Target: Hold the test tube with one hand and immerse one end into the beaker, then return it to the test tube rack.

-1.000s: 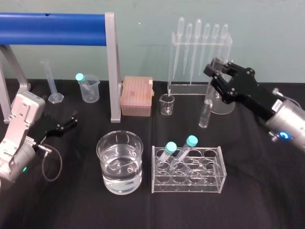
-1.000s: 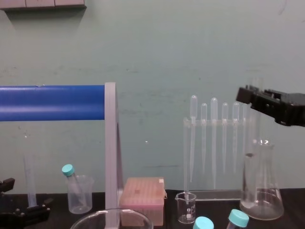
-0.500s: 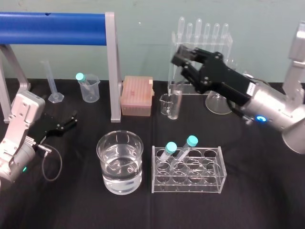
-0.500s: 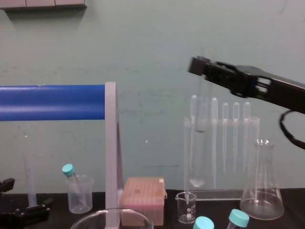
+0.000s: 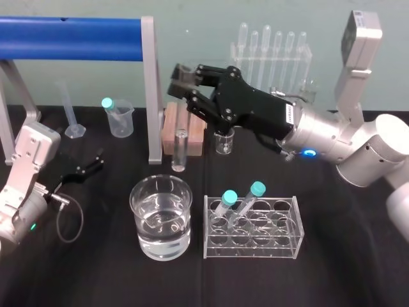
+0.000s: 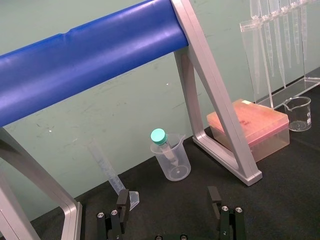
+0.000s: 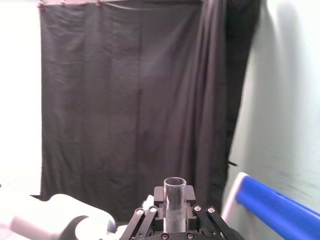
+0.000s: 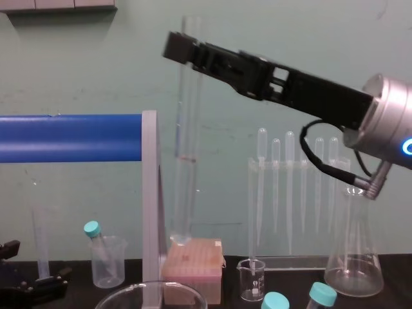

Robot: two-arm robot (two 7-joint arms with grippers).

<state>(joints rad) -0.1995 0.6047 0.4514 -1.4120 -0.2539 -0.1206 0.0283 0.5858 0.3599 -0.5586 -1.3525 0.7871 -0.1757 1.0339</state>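
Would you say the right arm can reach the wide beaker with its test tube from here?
Probably yes: the right gripper holds the test tube upright, close to the beaker, whose mouth stands open with nothing over it.

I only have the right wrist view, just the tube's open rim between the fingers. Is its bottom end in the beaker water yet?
Observer: No. In the chest view the test tube hangs upright from the right gripper, its lower end well above the rim of the beaker.
Operator: Is it lined up over the beaker?
Observer: In the head view its lower end shows just past the beaker's far rim, in front of the pink tip box. I cannot tell the true depth.
Operator: Where's the other arm?
Observer: The left gripper is parked open at far left, away from the beaker.
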